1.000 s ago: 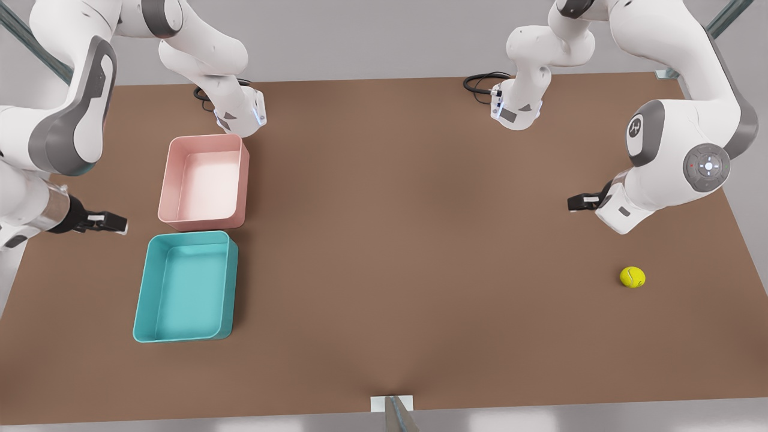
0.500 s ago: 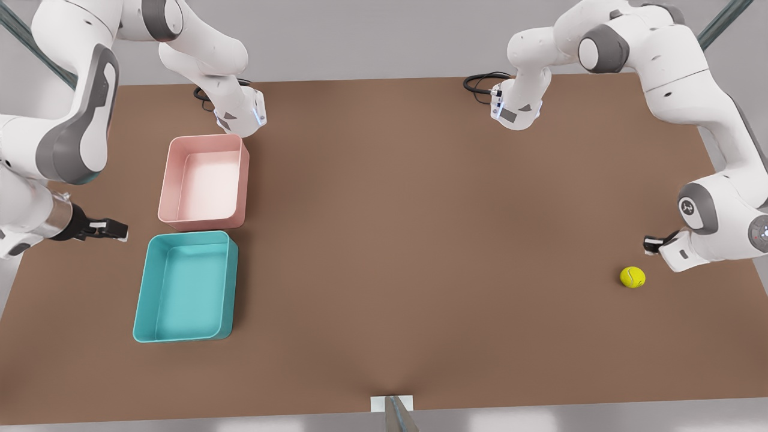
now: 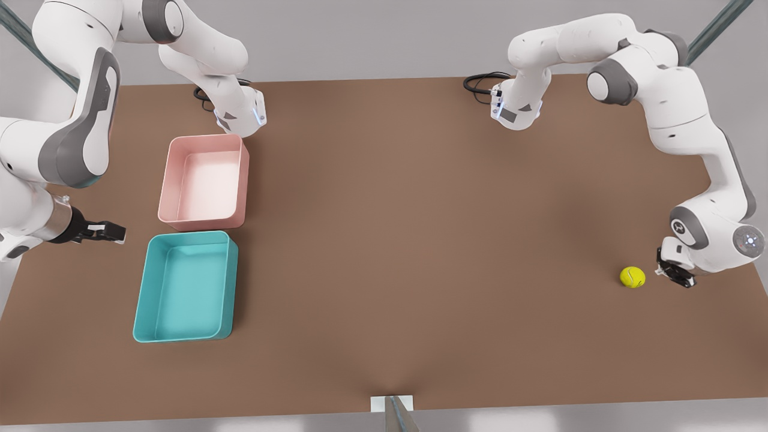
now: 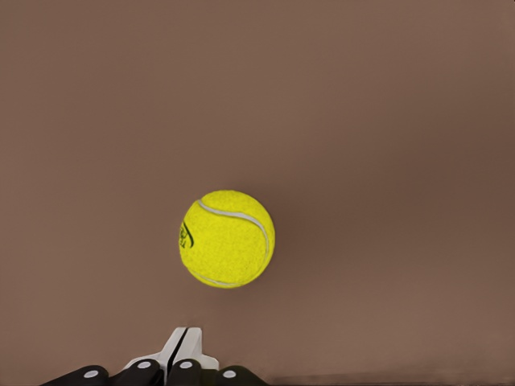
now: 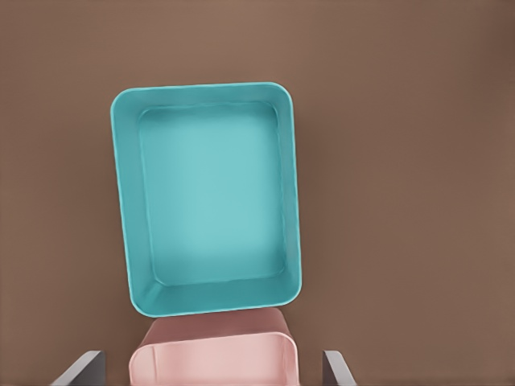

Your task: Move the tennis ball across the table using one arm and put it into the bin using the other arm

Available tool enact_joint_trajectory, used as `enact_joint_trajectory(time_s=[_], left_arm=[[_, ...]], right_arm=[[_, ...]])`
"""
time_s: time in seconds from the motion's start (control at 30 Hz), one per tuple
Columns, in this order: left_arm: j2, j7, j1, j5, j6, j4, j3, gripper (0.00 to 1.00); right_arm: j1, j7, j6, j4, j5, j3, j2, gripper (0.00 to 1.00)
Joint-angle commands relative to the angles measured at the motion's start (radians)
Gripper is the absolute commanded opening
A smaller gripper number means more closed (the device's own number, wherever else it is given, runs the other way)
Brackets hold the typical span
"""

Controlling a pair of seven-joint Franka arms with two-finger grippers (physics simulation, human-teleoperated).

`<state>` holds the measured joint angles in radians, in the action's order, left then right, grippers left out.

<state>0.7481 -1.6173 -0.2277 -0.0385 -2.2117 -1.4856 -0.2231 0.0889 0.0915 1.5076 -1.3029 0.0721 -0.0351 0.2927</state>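
The tennis ball [image 3: 632, 276] lies on the brown table [image 3: 420, 210] near the front view's right edge. My left gripper [image 3: 675, 273] hangs low just to the right of it, a small gap away. In the left wrist view the ball [image 4: 227, 239] sits ahead of that gripper [image 4: 182, 344], whose fingers are pressed together, shut on nothing. The teal bin [image 3: 144, 282] stands empty at the front view's left. My right gripper [image 3: 114, 231] waits left of the bin, above the table. Its fingers [image 5: 80, 368] are spread wide, open, with the bin [image 5: 121, 201] seen below.
An empty pink tray [image 3: 243, 180] stands right behind the teal bin, almost touching it, and it is also in the right wrist view [image 5: 209, 354]. Black cables [image 3: 480, 84] lie at the table's far edge by the arm bases. A wide bare stretch of table separates ball and bin.
The left arm swung toward the front view's right and downward, bringing its gripper from mid-table height to just beside the ball. The right gripper drifted only slightly. The ball has not moved.
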Motion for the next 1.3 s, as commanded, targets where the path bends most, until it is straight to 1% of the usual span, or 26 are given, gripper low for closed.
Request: enact_joint_trajectory(time_s=[0.0, 0.07, 0.13, 0.17, 0.33, 0.83, 0.93, 0.97, 1.0, 1.03, 1.07, 1.1, 1.17, 1.2, 1.23, 1.27], left_arm=[[0.014, -0.535, -0.002, -0.003, -0.048, -0.001, -0.002, 0.21], [0.025, -0.549, -0.007, 0.002, -0.045, -0.001, -0.009, 0.21], [0.04, -0.704, -0.013, -0.004, -0.048, 0.001, -0.009, 0.21], [0.045, -0.705, -0.019, -0.041, -0.048, 0.004, -0.009, 0.21], [0.077, -0.572, -0.021, -0.057, -0.068, 0.007, -0.016, 0.21], [0.1, -0.469, -0.004, -0.06, -0.083, 0.008, -0.022, 0.21], [0.073, -0.216, 0.1, -0.052, -0.082, 0.005, -0.015, 0.21], [0.047, 0.0, 0.139, -0.044, -0.054, 0.001, 0.047, 0.21], [0.008, 0.258, 0.179, 0.078, 0.027, 0.002, 0.126, 0.21], [-0.036, 0.627, 0.192, 0.167, 0.202, 0.011, 0.235, 0.21], [-0.039, 0.721, 0.194, 0.14, 0.253, 0.027, 0.252, 0.21], [-0.039, 0.72, 0.192, 0.098, 0.25, 0.027, 0.251, 0.21], [-0.039, 0.732, 0.194, 0.1, 0.25, 0.027, 0.251, 0.21], [-0.069, 0.971, 0.217, 0.091, 0.265, 0.022, 0.252, 0.33], [-0.125, 1.313, 0.238, 0.085, 0.374, 0.008, 0.251, 1.0], [-0.233, 1.637, 0.269, 0.081, 0.47, 0.001, 0.206, 1.0]], right_arm=[[0.0, 0.002, -0.001, 0.001, 0.002, 0.0, -0.001, 1.0], [0.0, 0.002, 0.0, 0.001, 0.0, 0.0, 0.003, 1.0], [-0.001, 0.002, 0.0, 0.001, 0.002, 0.0, 0.008, 1.0], [-0.001, 0.002, 0.0, 0.001, 0.002, 0.001, 0.01, 1.0], [-0.001, 0.002, 0.0, 0.001, 0.002, 0.0, 0.01, 1.0], [-0.005, 0.002, -0.001, 0.005, 0.0, 0.001, 0.017, 1.0], [-0.005, 0.002, -0.001, 0.005, -0.002, 0.003, 0.02, 1.0], [-0.005, 0.002, 0.0, 0.005, 0.0, 0.003, 0.022, 1.0], [-0.005, 0.002, 0.0, 0.005, 0.0, 0.003, 0.023, 1.0], [-0.005, 0.002, 0.0, 0.005, 0.0, 0.003, 0.028, 1.0], [-0.005, 0.002, 0.0, 0.005, 0.0, 0.003, 0.029, 1.0], [-0.005, 0.002, 0.0, 0.004, 0.0, 0.003, 0.029, 1.0], [-0.003, 0.002, 0.0, 0.005, 0.0, 0.003, 0.029, 1.0], [-0.005, 0.004, 0.0, 0.005, 0.0, 0.003, 0.031, 1.0], [-0.008, 0.004, 0.0, 0.004, -0.002, 0.003, 0.033, 1.0], [-0.015, 0.002, -0.001, 0.004, 0.0, 0.004, 0.04, 1.0]])
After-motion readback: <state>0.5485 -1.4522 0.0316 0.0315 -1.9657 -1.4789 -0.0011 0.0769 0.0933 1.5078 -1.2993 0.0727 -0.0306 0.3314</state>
